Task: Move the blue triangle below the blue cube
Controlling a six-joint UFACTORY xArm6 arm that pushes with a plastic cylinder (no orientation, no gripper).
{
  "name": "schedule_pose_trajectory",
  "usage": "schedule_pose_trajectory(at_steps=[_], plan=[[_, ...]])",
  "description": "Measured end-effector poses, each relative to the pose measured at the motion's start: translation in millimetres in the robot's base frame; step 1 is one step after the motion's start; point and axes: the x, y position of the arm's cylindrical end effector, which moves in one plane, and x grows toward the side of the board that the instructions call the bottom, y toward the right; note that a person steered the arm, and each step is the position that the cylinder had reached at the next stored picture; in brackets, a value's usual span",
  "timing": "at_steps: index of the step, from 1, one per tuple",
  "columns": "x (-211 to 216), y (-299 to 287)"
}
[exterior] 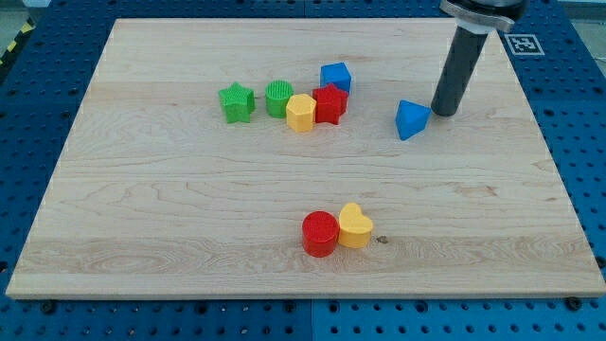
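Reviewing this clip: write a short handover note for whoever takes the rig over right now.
My tip rests on the board, just right of the blue triangle, close to it or touching.
The blue cube sits to the view's left of the triangle, at the top of a cluster beside the red block.
Done: nothing visible yet; the triangle is beside the cube, not below it.
Left: push the triangle left and down until it lies below the cube.
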Motion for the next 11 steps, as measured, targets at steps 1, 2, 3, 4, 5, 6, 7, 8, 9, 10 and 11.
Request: schedule_pose_trajectory(at_steps=[1, 2, 3, 4, 5, 6, 7, 8, 9, 10, 11], plan=[[29, -16], [29, -17], [24, -27], [11, -58], [0, -84], [-5, -106], [-5, -134], [-12, -139], [-13, -123], [-13, -78], [-35, -57]])
